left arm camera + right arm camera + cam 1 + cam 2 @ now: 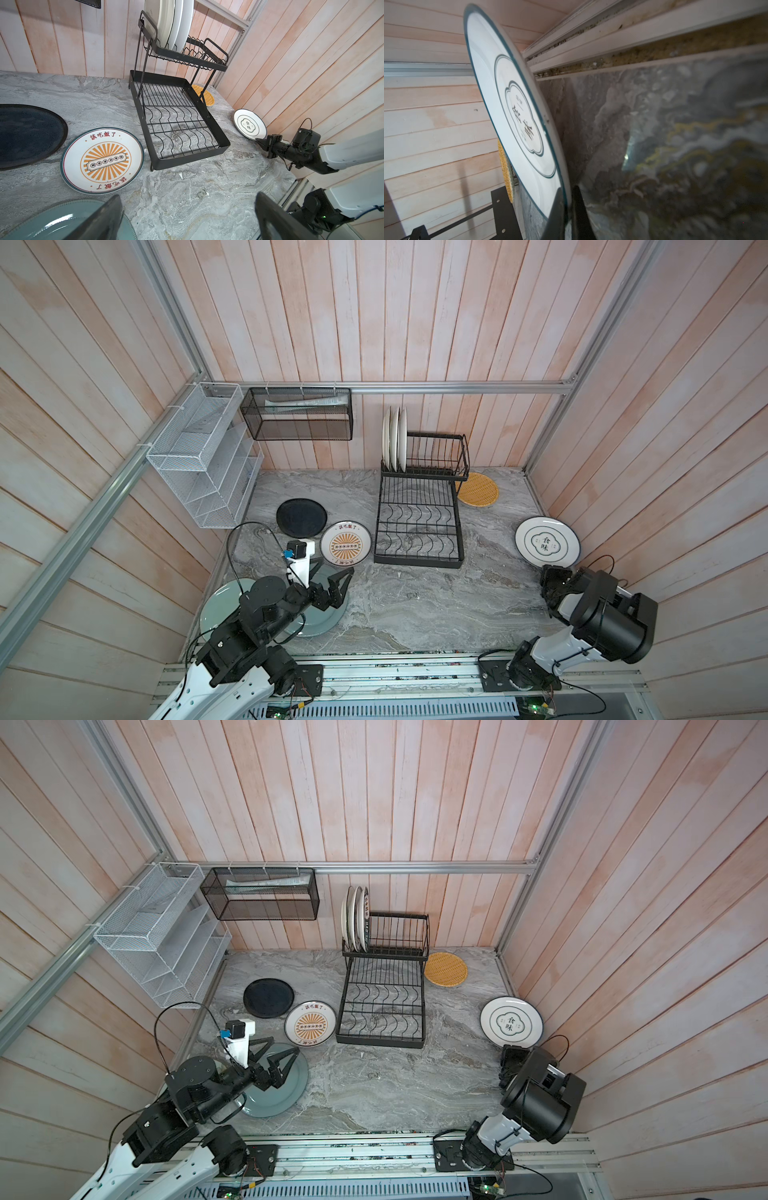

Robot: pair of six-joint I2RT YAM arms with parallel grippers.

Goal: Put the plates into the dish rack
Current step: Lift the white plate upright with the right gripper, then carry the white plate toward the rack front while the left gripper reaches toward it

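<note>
The right gripper (568, 189) is clenched on the near rim of the teal-rimmed white plate (517, 116). In the right wrist view one of the fingers (556, 214) is laid over the plate's printed face and the other is pressed against its underside. In both top views this plate is seen at the right side of the counter (415, 605), near the right-hand wall (665, 489) and well apart from the dish rack (417, 562). Whether its gripped edge is raised off the counter cannot be told.

The left gripper (334, 568) is spread wide and nothing is held in it. It is hung above the grey-blue plate (328, 620), which lies at the left front of the counter. A pale green plate (218, 605) is seen just beside that one, partly hidden under the left arm (266, 614).

The dish rack is set at the back middle of the counter. Three white plates (395, 439) are stood upright on edge at the left end of its upper tier. The sunburst plate (345, 544) is laid flat just beside the rack's left front corner. The black plate (302, 517) is laid just beside that, farther left and back. The woven yellow plate (478, 489) is laid flat at the rack's right rear, partly hidden by the upper tier.
</note>
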